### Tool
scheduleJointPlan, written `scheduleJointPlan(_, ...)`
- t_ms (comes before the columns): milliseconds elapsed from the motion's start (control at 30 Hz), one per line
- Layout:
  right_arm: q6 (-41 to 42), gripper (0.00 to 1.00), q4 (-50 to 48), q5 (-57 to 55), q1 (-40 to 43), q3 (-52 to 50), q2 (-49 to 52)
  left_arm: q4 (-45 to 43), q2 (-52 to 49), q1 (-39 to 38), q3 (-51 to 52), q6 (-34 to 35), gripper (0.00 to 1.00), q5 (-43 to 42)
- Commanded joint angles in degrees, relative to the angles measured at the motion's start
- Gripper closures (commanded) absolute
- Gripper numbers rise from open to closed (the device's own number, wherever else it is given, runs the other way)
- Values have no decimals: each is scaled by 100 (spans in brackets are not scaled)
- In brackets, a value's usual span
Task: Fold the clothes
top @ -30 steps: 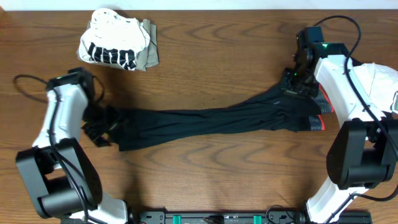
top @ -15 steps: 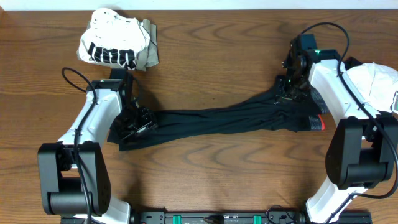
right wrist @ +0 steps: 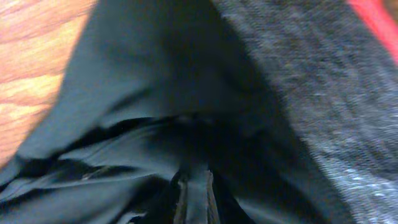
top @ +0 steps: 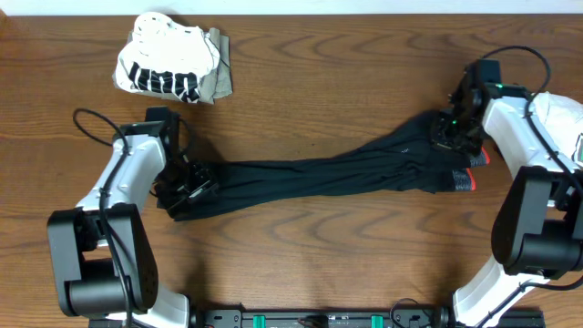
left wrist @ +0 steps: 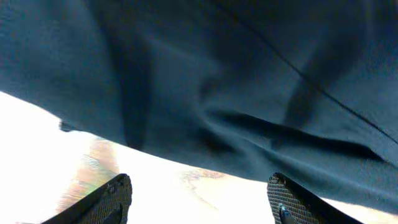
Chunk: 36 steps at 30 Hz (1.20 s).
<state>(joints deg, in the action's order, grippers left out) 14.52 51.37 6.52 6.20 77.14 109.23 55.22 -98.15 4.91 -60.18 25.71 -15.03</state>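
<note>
The long black trousers lie stretched across the table, leg ends at the left, grey waistband with its red-orange edge at the right. My left gripper sits low over the leg ends. In the left wrist view its fingers stand wide apart and the black cloth lies just beyond them, not between them. My right gripper is at the waist end. In the right wrist view it is shut on a fold of black trouser cloth, beside the grey waistband.
A folded white black-printed top with a khaki piece under it lies at the back left. Another white garment lies at the right edge behind the right arm. Cables loop near both arms.
My left arm swung right onto the leg ends, then drew back a little to the left. My right gripper moved right and slightly toward the front with the waist end.
</note>
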Motion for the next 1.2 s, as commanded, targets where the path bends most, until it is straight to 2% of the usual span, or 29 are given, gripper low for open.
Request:
scheduleJointPlan(0, 24, 90, -131, -28, 74, -199, 11, 9, -101, 149, 90, 96, 28, 111)
scheduleJointPlan(100, 125, 90, -356, -68, 94, -428, 72, -9, -149, 205, 90, 94, 28, 114)
scheduleJointPlan(300, 879, 99, -428, -616, 219, -890, 153, -116, -411, 205, 90, 94, 28, 116)
scheduleJointPlan(433, 933, 99, -138, -680, 293, -883, 144, -291, -675, 212, 90, 98, 28, 120)
scheduleJointPlan(600, 1541, 99, 389, -1471, 299, -800, 144, -376, -975, 358, 90, 273, 28, 428)
scheduleJointPlan(767, 2024, 98, 616, -1794, 310, -793, 144, -350, -1019, 739, 87, 269, 28, 564)
scheduleJointPlan(1167, 2002, 99, 678, -1729, 317, -616, 70, -201, -1001, 1867, -42, 262, 28, 540)
